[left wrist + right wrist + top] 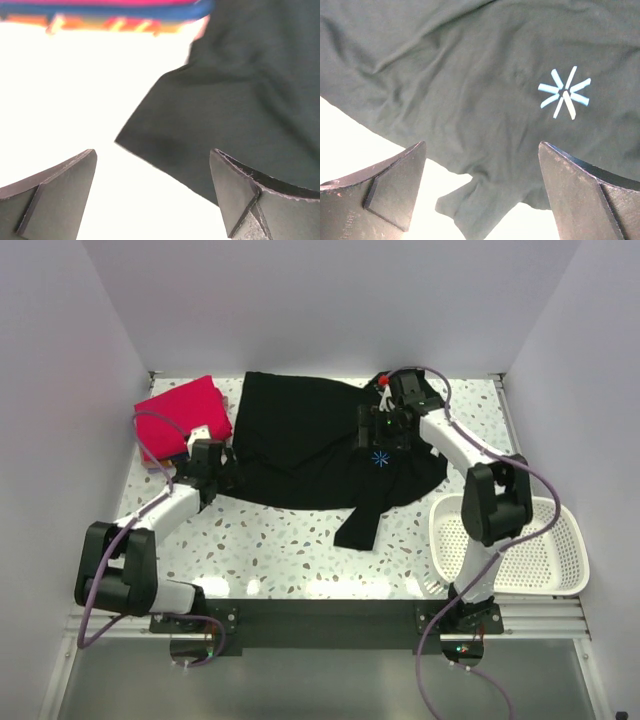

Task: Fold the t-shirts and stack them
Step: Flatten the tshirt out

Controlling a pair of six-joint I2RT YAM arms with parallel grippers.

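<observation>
Black t-shirt [300,445] flat, unfolded; pinkish-red t-shirt [183,412] folded, stacked. Needs folding next. Left gripper [230,466], right gripper [378,430] spread wide, empty.

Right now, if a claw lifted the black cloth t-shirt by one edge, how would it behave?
The black cloth t-shirt would probably sag limply, since it lies flat with wrinkles and a trailing sleeve. Pushed, it would likely bunch rather than slide whole, as its creases suggest. It seems light: the fabric looks thin.
</observation>
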